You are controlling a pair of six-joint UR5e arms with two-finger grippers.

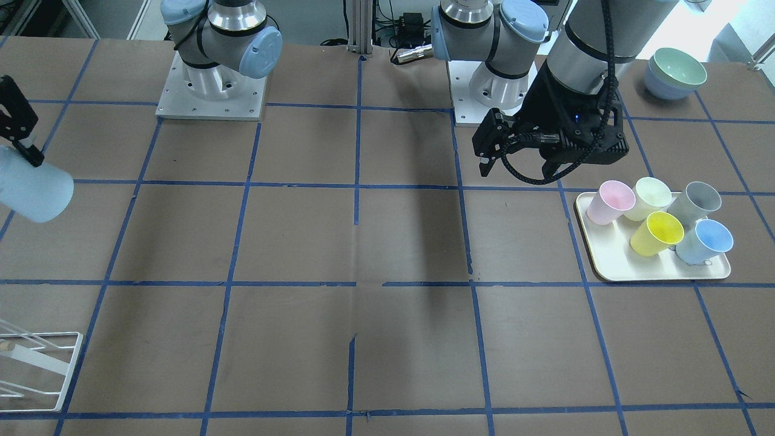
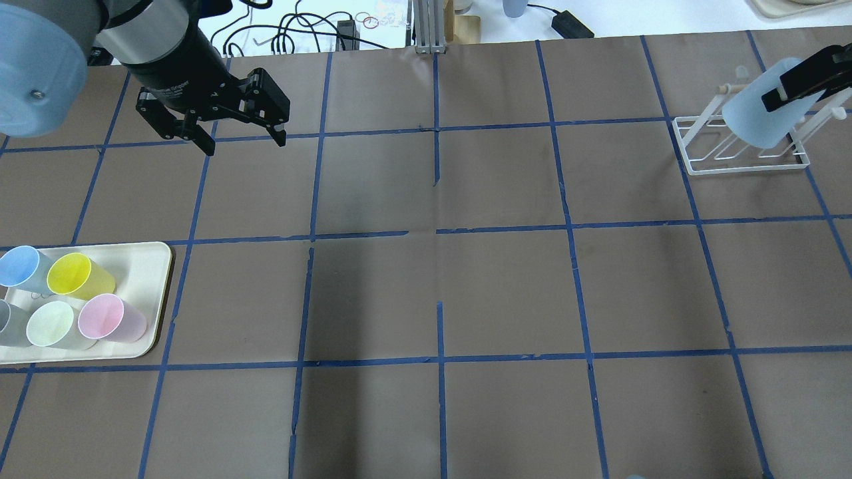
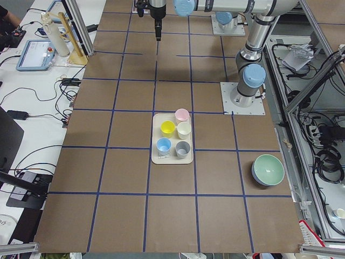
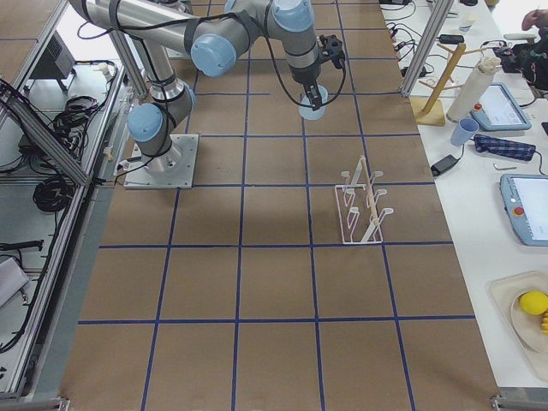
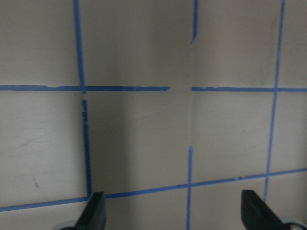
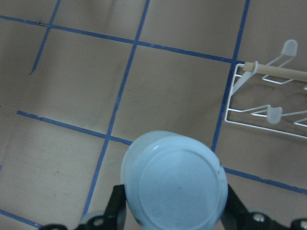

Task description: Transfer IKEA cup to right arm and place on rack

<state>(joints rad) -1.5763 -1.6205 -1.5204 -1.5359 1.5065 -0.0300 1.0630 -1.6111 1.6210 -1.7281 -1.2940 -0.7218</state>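
Observation:
My right gripper [image 2: 795,86] is shut on the pale blue IKEA cup [image 2: 759,106] and holds it tilted in the air near the white wire rack [image 2: 739,159], not touching it. The right wrist view shows the cup's base [image 6: 175,179] between the fingers, with the rack [image 6: 268,103] up to the right. The front view shows the cup [image 1: 33,188] at the far left and the rack [image 1: 36,369] at the bottom left. My left gripper [image 2: 243,140] is open and empty above bare table, its fingertips [image 5: 96,211] wide apart.
A cream tray [image 2: 150,266] at my left holds several cups, among them a second blue cup [image 2: 20,266] and a yellow cup [image 2: 76,276]. Stacked bowls [image 1: 675,72] stand near the left arm's base. Blue tape lines grid the brown table.

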